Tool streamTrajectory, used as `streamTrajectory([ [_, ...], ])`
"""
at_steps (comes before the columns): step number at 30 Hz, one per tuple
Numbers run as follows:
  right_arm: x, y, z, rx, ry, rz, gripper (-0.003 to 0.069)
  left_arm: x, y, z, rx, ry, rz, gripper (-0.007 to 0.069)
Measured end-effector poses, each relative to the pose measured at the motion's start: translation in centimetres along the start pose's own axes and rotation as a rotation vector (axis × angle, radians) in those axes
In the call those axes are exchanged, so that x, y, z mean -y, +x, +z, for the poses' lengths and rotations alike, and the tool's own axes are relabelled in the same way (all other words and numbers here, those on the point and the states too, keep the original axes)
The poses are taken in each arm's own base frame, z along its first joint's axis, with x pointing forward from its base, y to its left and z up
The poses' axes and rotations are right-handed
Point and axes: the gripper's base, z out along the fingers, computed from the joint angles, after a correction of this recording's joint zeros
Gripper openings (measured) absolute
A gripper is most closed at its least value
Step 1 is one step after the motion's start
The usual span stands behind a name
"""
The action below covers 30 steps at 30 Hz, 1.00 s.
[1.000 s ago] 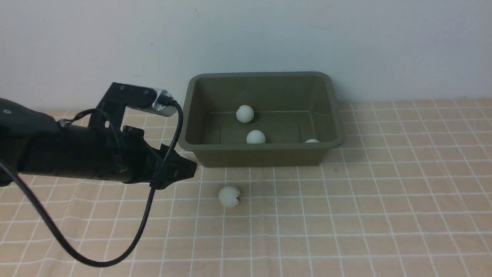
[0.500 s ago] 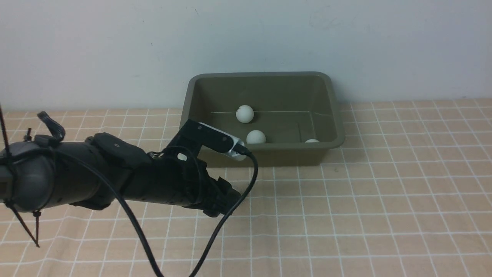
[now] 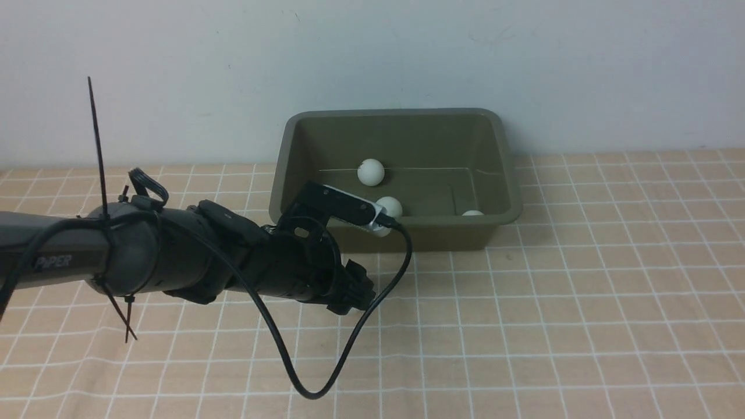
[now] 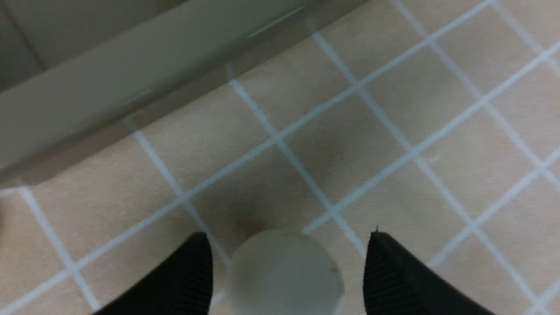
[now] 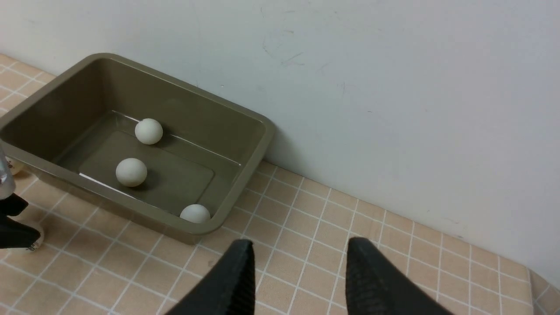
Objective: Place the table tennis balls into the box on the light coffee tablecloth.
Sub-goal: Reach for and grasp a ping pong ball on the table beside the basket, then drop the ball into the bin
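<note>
Three table tennis balls (image 3: 371, 172) (image 3: 389, 205) (image 3: 472, 213) lie inside the olive-green box (image 3: 302, 224), which stands against the wall on the light coffee tablecloth (image 3: 553, 302). A fourth ball (image 4: 284, 273) rests on the cloth just in front of the box. My left gripper (image 4: 287, 235) is open and straddles it, with a gap showing on each side. In the front view the left gripper (image 3: 356, 294) hides that ball. My right gripper (image 5: 302, 243) is open and empty, hovering right of the box (image 5: 258, 144); the front view does not show it.
A black cable (image 3: 326, 372) loops down from the left wrist onto the cloth in front of the arm. A pale wall (image 3: 372, 58) rises directly behind the box. The grid cloth stretches to the right of the box.
My left arm has swung from the left of the box down and to the right, over the ball on the cloth, which it now hides in the front view.
</note>
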Motion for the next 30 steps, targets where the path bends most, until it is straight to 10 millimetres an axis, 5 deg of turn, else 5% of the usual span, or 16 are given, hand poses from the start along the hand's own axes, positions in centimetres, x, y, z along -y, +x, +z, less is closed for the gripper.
streamTrajectory([
  [18,0.0,0.0,0.0,0.003,0.000,0.000,0.0274,0.0,1.4,1.8,-0.066,0.032,0.030,0.0353],
  [30,0.0,0.0,0.0,0.003,0.004,-0.004,0.0274,4.0,-6.5,-5.0,0.238,0.365,0.223,0.0353],
])
